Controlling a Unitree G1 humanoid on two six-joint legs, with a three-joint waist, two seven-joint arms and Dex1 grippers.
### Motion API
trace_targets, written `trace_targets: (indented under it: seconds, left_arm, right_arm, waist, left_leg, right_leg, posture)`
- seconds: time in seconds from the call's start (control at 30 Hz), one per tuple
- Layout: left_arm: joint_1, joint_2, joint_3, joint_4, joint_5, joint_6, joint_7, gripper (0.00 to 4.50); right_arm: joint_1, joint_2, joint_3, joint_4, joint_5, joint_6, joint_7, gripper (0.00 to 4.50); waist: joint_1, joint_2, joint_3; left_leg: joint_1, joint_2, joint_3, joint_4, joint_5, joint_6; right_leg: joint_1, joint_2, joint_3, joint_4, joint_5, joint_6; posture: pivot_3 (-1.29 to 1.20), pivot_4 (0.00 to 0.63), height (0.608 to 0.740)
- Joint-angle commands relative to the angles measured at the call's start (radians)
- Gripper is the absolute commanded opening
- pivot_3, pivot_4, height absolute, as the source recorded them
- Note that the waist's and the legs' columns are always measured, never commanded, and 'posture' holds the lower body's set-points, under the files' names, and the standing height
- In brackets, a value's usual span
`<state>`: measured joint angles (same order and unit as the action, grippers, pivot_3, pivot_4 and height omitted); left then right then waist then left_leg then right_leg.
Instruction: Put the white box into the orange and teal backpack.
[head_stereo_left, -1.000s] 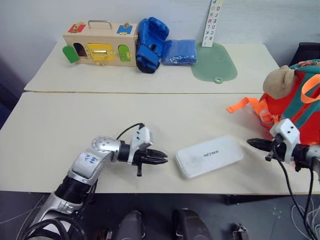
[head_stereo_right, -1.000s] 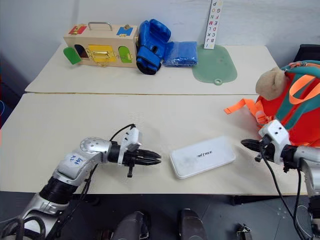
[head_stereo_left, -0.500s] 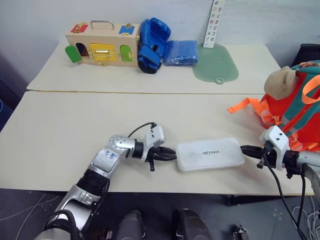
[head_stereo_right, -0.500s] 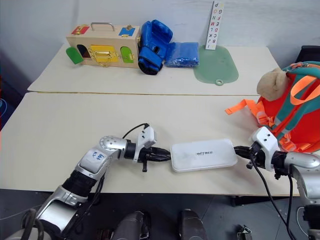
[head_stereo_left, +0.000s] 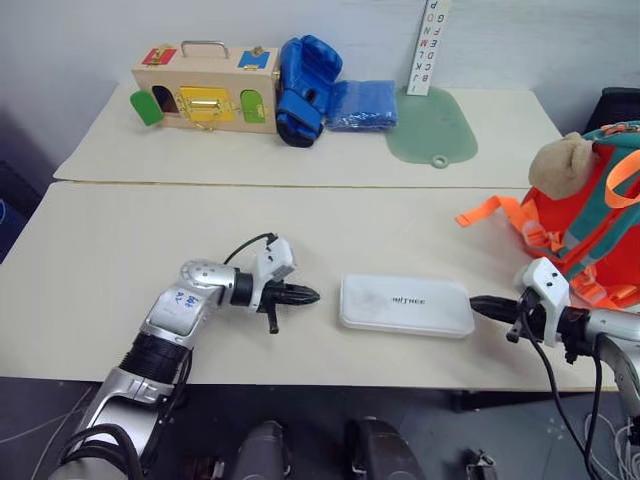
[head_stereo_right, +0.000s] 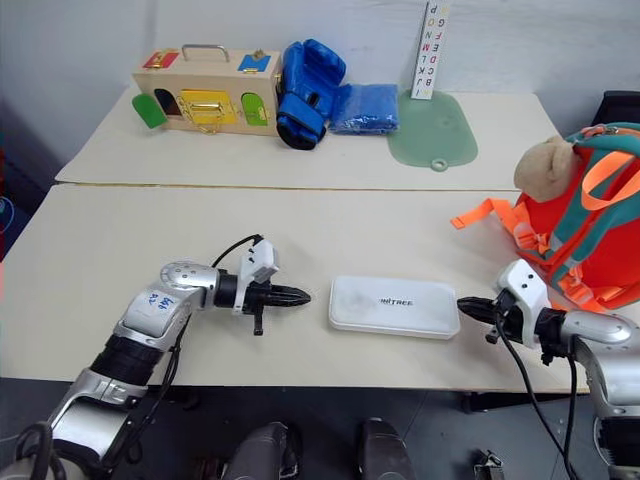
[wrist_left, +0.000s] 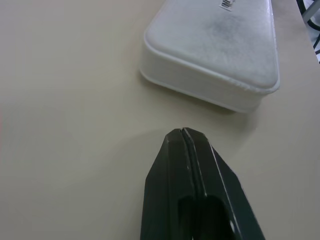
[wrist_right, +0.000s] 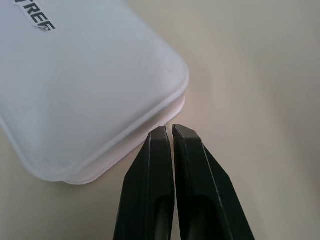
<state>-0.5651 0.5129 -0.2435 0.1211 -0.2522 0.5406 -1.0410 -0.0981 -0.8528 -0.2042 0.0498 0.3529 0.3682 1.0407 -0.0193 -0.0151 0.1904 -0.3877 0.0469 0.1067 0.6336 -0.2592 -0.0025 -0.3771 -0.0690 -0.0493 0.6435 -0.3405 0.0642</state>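
The white box (head_stereo_left: 405, 305) lies flat near the table's front edge, lettering up. My left gripper (head_stereo_left: 312, 295) is shut and empty, pointing at the box's left end with a small gap between them; the left wrist view shows the same gripper (wrist_left: 185, 131) short of the box (wrist_left: 220, 55). My right gripper (head_stereo_left: 475, 303) is shut and empty, its tips right at the box's right end, by a rounded corner (wrist_right: 170, 100). The orange and teal backpack (head_stereo_left: 600, 230) stands at the right edge with a beige plush toy (head_stereo_left: 560, 165) on it.
On the far table stand a wooden box with coloured latches (head_stereo_left: 203, 85), a blue boxing glove (head_stereo_left: 300, 90), a blue bundle (head_stereo_left: 360, 103), a green mat (head_stereo_left: 430, 125) and a letter strip (head_stereo_left: 432, 45). Orange straps (head_stereo_left: 500, 215) trail from the backpack towards the box.
The box has swung level and slid a little left. My left gripper reached its left end, then drew back left and shut. My right gripper moved left up to the right end.
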Motion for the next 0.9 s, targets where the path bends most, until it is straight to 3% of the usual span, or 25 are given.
trace_targets:
  seconds: [0.03, 0.1, 0.2, 0.33, 0.57, 0.9]
  left_arm:
    - [-0.05, -0.024, 0.051, -0.015, -0.067, 0.173, 0.033, 0.01]
    - [-0.082, -0.049, 0.094, 0.012, -0.114, 0.31, 0.067, 0.01]
    - [-0.129, -0.092, 0.166, 0.062, -0.184, 0.523, 0.124, 0.58]
    - [-0.19, -0.124, 0.234, 0.129, -0.267, 0.788, 0.161, 1.8]
    - [-0.248, -0.15, 0.222, 0.168, -0.31, 0.927, 0.183, 3.94]
    - [-0.292, -0.275, 0.148, 0.309, -0.246, 0.859, 0.26, 3.98]
  right_arm:
    - [-0.015, -0.023, -0.015, 0.025, -0.013, -0.057, 0.021, 0.17]
    - [-0.02, -0.024, -0.01, 0.043, -0.018, -0.075, 0.029, 0.17]
    - [-0.025, -0.023, -0.009, 0.067, -0.024, -0.101, 0.041, 0.17]
    - [-0.027, -0.034, 0.006, 0.086, -0.044, -0.141, 0.07, 0.17]
    - [-0.028, -0.041, 0.04, 0.089, -0.075, -0.189, 0.1, 0.17]
    - [-0.054, 0.006, 0.088, 0.005, -0.063, -0.139, 0.066, 0.08]
  waist:
    - [0.002, 0.0, 0.0]
    - [0.006, 0.0, 0.0]
    - [0.01, -0.001, 0.0]
    - [0.011, -0.001, 0.0]
    - [0.012, -0.001, 0.0]
    - [0.016, -0.001, 0.0]
  left_leg:
    - [0.0, 0.0, 0.0, 0.0, 0.0, 0.0]
    - [0.0, 0.0, 0.0, 0.0, 0.0, 0.001]
    - [0.0, 0.0, 0.0, 0.001, 0.0, 0.001]
    - [0.0, 0.0, 0.0, 0.002, 0.0, 0.0]
    - [0.0, 0.001, -0.001, 0.002, 0.002, -0.004]
    - [0.0, 0.001, -0.001, 0.002, 0.003, -0.005]
  right_leg:
    - [0.0, 0.0, 0.0, 0.0, 0.0, 0.0]
    - [0.0, 0.0, 0.0, 0.0, 0.0, 0.0]
    - [0.0, 0.0, 0.0, 0.001, 0.0, 0.0]
    - [0.0, 0.001, 0.0, 0.001, 0.0, 0.0]
    - [0.0, 0.003, 0.0, 0.002, 0.0, 0.0]
    - [0.0, 0.003, 0.0, 0.002, 0.0, 0.0]
  posture:
    - [0.0, 0.15, 0.74]
    - [0.0, 0.15, 0.74]
    - [0.0, 0.15, 0.74]
    - [0.0, 0.15, 0.74]
    - [0.0, 0.15, 0.74]
    - [0.0, 0.15, 0.74]
